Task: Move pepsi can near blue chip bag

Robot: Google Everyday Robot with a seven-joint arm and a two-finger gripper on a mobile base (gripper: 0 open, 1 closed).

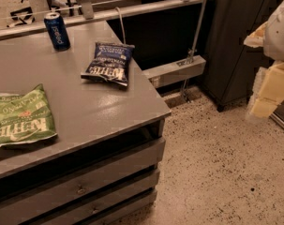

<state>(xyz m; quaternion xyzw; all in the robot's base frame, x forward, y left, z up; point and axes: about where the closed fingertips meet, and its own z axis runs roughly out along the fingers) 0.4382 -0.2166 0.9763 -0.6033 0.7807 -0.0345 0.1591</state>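
The grey bench (92, 109) fills the left side, with drawers in its front. The gripper (269, 90) hangs blurred at the right edge, off the bench and above the speckled floor (216, 172), well apart from everything on top; it is wide open. The green bag (20, 116) lies flat at the near left. The blue bag (108, 62) lies near the right edge. The can (57, 30) stands upright at the far edge, left of the blue bag, near it but apart.
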